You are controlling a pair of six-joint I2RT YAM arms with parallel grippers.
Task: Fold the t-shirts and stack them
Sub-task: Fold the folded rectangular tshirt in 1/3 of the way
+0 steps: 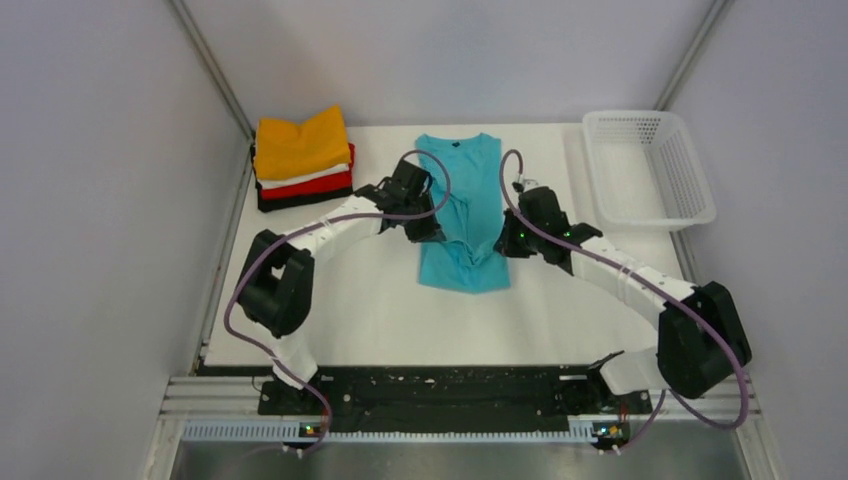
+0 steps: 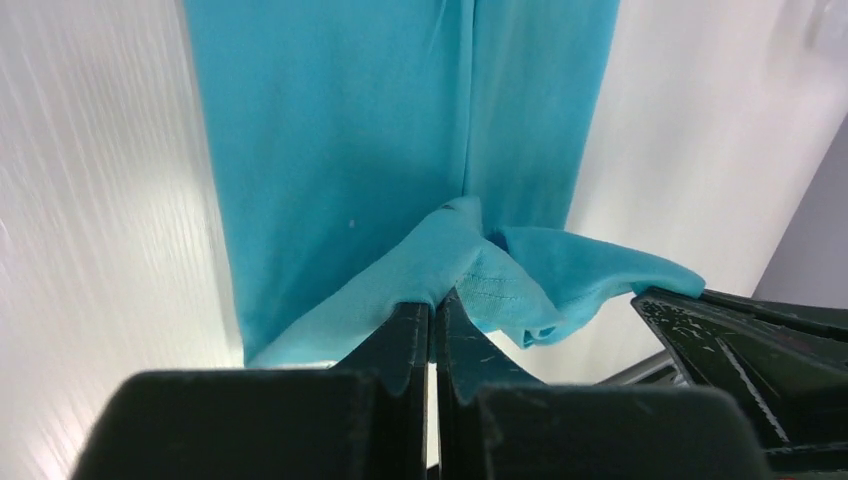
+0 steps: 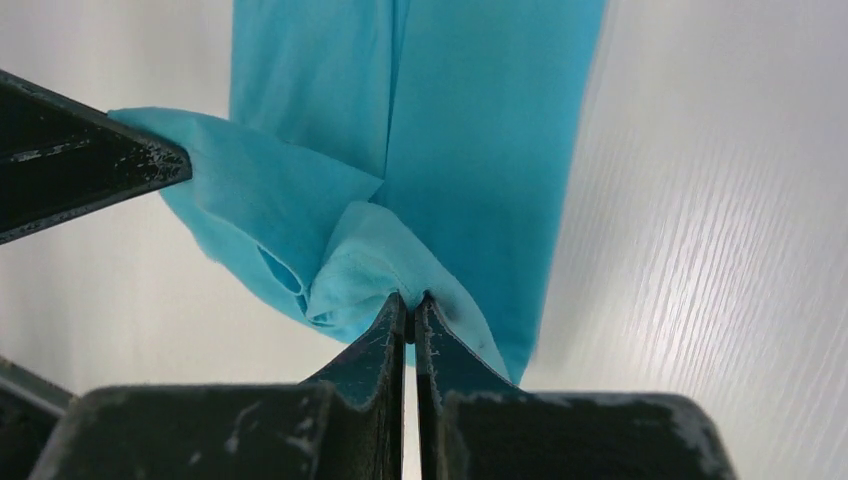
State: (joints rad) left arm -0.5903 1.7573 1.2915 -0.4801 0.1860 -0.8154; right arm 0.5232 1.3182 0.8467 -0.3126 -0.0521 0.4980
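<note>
Teal cotton short-sleeved t-shirt (image 1: pixel 468 185): lies lengthwise at the middle of the table, collar at the far end and hem toward the arms. It forms a narrow band. The far half lies flat; the near half is gathered into creases between the two grippers.

Pinched cloth: two small peaks of the teal fabric are drawn up off the surface, one at each side of the band, with a loose fold sagging between them.

Left gripper (image 2: pixel 433 305): at the shirt's left edge, black fingers pressed together on a ridge of teal cloth.

Right gripper (image 3: pixel 410 300): at the shirt's right edge, just across from the left one, fingers likewise pressed together on a peak of teal cloth.

Stack of folded t-shirts (image 1: pixel 303 165): at the far left corner, well apart from the teal shirt. Orange is on top, then white, red and black at the bottom.

White perforated plastic basket (image 1: pixel 693 195): rectangular, at the far right of the table, apart from the shirt.

White table (image 1: pixel 350 300): carries all of the above; arm bases are bolted at its near edge.
</note>
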